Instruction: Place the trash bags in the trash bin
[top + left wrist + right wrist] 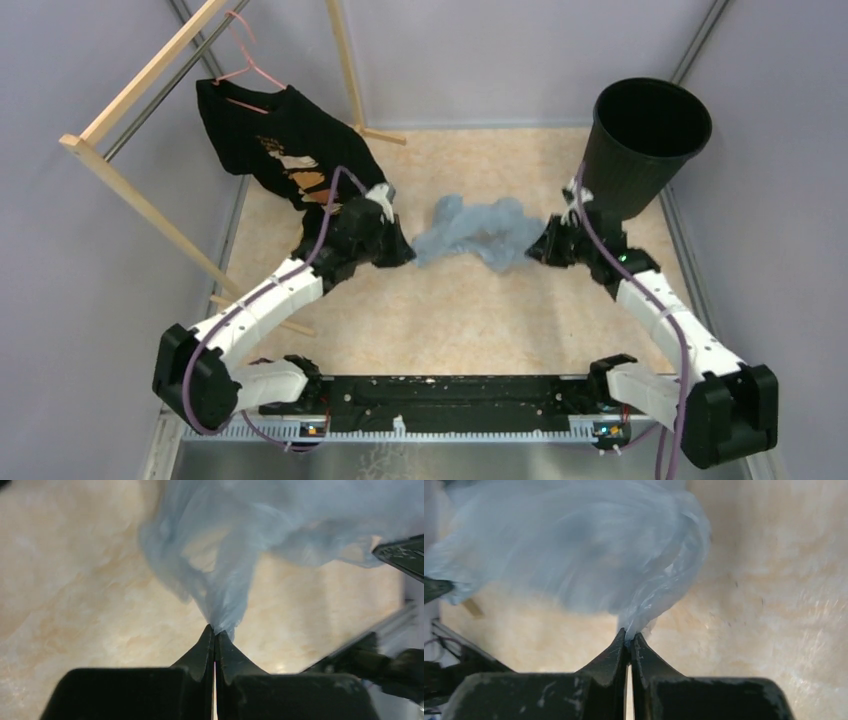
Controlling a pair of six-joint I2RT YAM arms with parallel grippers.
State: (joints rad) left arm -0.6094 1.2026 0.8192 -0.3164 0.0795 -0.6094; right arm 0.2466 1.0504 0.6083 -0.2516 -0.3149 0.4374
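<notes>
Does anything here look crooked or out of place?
The black T-shirt at far left hangs lopsided on its pink hanger, slumped to one side. Nothing else stands out: the pale-blue trash bag is simply crumpled, pinched between the left hand and the right hand.
</notes>
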